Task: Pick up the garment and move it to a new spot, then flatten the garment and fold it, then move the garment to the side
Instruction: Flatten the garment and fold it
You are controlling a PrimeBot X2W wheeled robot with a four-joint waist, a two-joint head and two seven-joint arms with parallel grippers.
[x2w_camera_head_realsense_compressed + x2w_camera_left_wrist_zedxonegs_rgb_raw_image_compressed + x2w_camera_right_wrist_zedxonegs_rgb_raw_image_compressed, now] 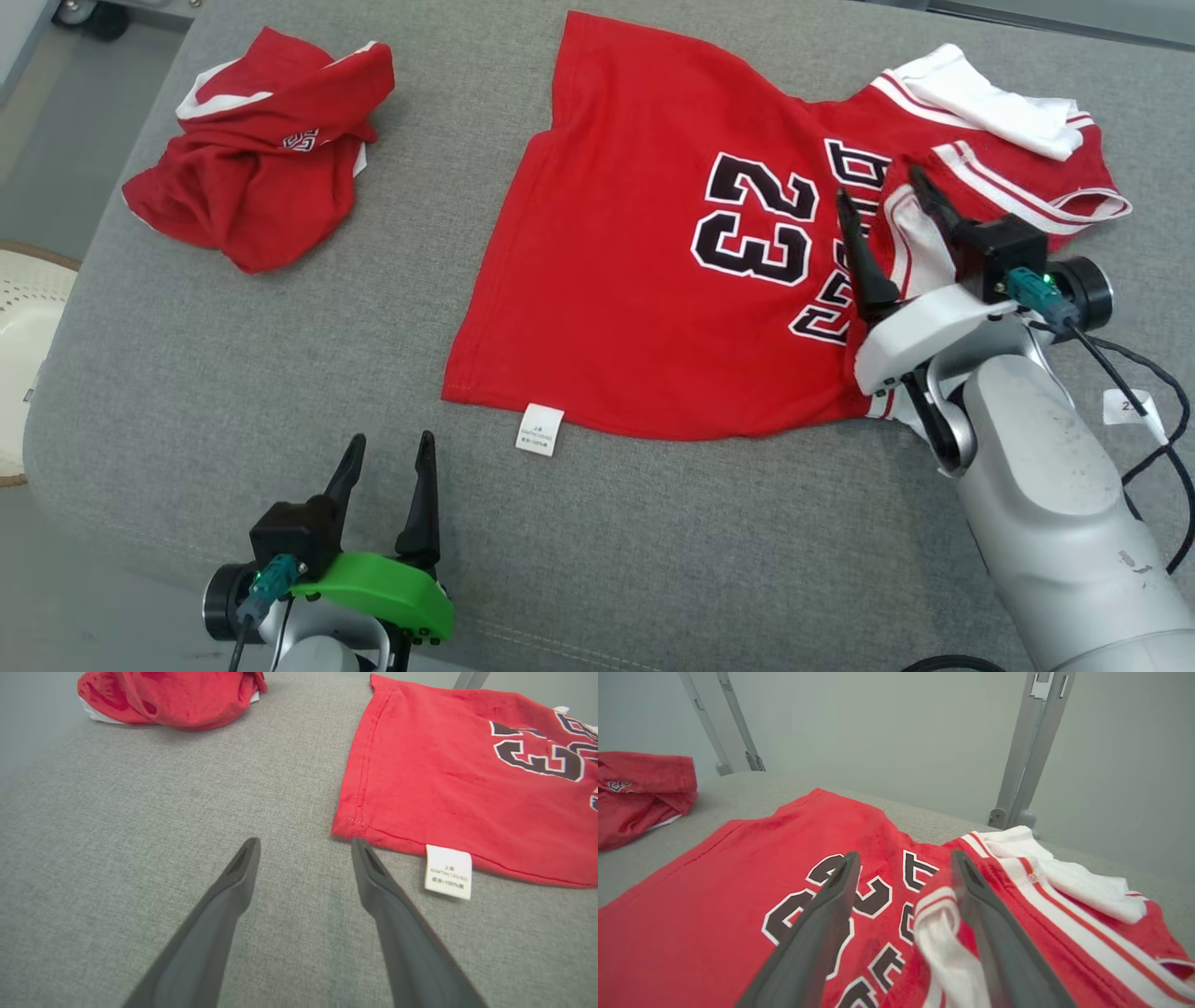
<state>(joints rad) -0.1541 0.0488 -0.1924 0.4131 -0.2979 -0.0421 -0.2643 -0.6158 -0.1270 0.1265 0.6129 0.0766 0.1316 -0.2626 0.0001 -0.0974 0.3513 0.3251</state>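
The right arm covers the near corner of the red shirt, and its fingers hide some black letters. The print on the white tag (a tiny one) can be read in the left wrist view.

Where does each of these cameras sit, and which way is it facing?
Head view: high, looking down on grey surface and jersey; left gripper lower left, right gripper and forearm right.
Left wrist view: low, facing the jersey's hem and label past the open left gripper.
Right wrist view: low over the jersey, open right gripper straddling its white trim.
Shared: both wrist views catch the crumpled garment.
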